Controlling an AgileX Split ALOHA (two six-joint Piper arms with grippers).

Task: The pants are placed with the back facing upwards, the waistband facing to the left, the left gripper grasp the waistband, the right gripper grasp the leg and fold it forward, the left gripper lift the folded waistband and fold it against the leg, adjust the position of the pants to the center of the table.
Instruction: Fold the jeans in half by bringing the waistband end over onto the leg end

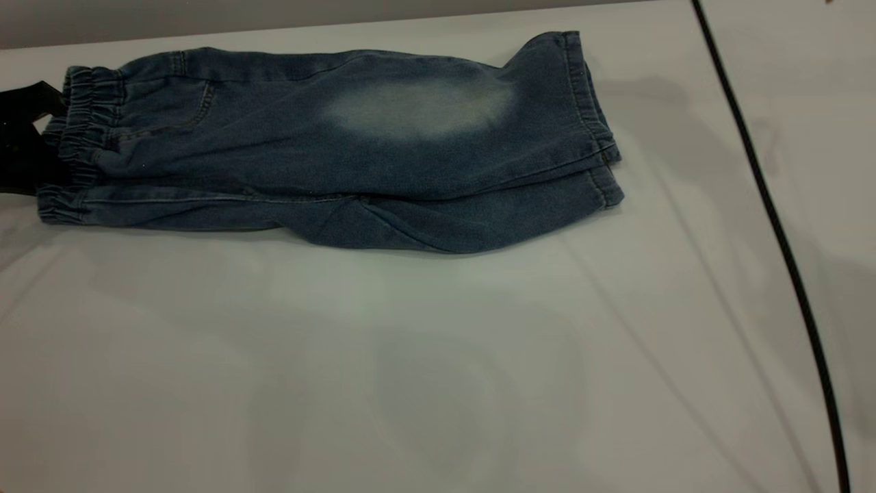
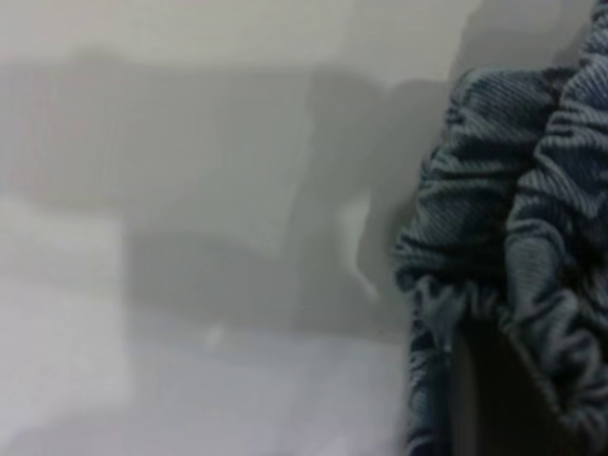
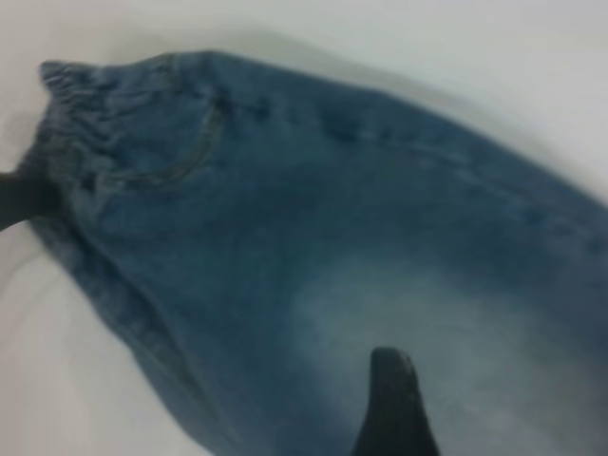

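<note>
The pants (image 1: 328, 150) lie folded lengthwise on the white table (image 1: 410, 376), toward its far left, with one faded patch facing up. The ruffled waistband (image 1: 79, 130) is at the left end and the leg hems (image 1: 595, 137) at the right. My left gripper (image 1: 31, 147) sits at the table's left edge, shut on the waistband (image 2: 494, 247), whose gathered denim bunches round the dark claw. My right gripper (image 3: 391, 380) hovers over the faded patch of the pants (image 3: 313, 237), touching nothing. It is out of the exterior view.
A black cable (image 1: 773, 205) runs down the right side of the table. White tabletop stretches in front of the pants and to their right.
</note>
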